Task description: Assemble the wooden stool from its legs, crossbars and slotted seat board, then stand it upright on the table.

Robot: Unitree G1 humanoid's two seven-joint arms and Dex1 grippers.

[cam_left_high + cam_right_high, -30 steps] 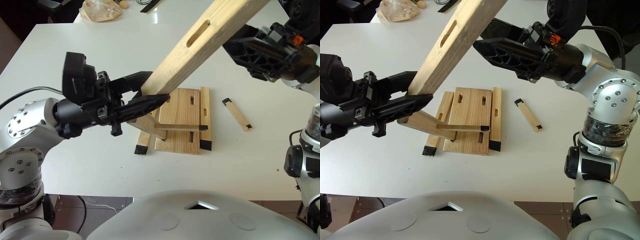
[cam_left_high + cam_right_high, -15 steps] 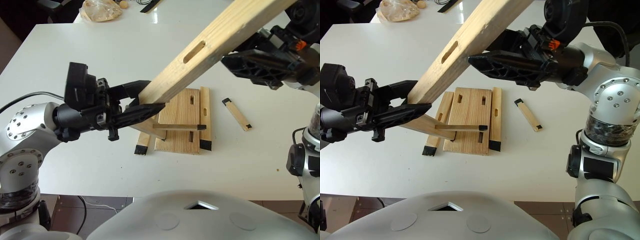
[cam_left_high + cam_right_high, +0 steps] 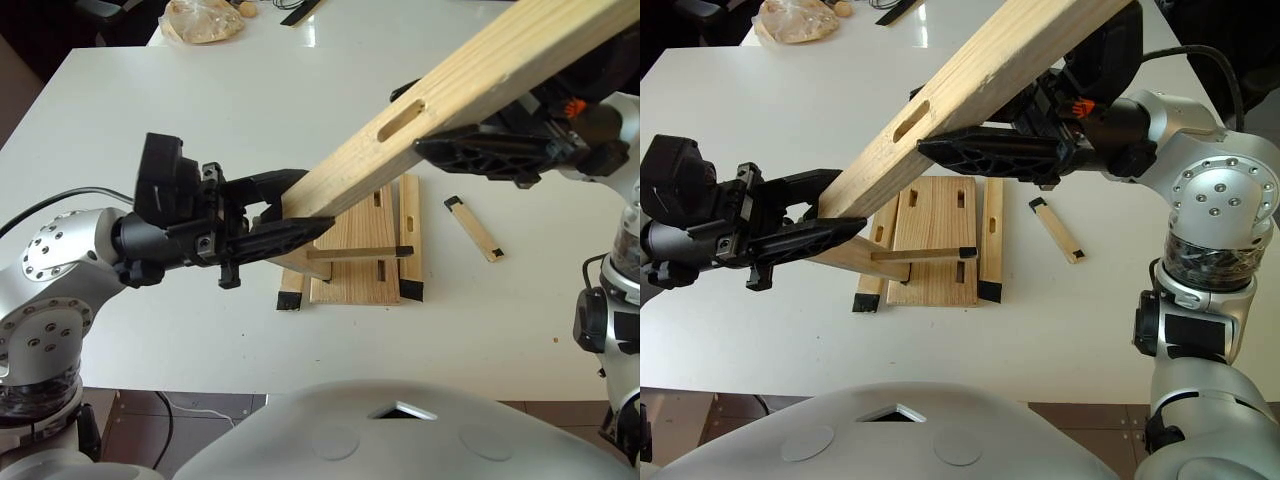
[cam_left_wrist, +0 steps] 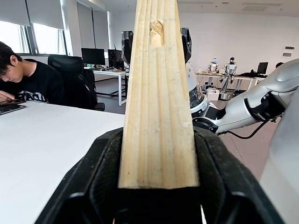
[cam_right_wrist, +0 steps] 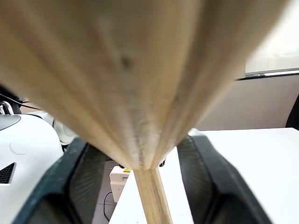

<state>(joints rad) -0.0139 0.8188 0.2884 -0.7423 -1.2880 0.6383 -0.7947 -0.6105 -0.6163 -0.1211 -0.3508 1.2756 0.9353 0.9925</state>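
Left eye view: holds slotted leg [image 3: 470, 65] above seat board [image 3: 370, 282], left tool [image 3: 315, 200] and right tool [image 3: 425, 138] both clamped on it; may slip, strike crossbar [image 3: 355, 252].

I have the left arm stretched in from the left side, forearm close to level. The left gripper [image 3: 305, 200] is clamped on the low end of the long slotted plank [image 3: 430, 100], a finger pressed to each side. The right arm is bent across from the right, and the right gripper [image 3: 975, 135], fingers aimed leftward, is closed around the same plank higher up.
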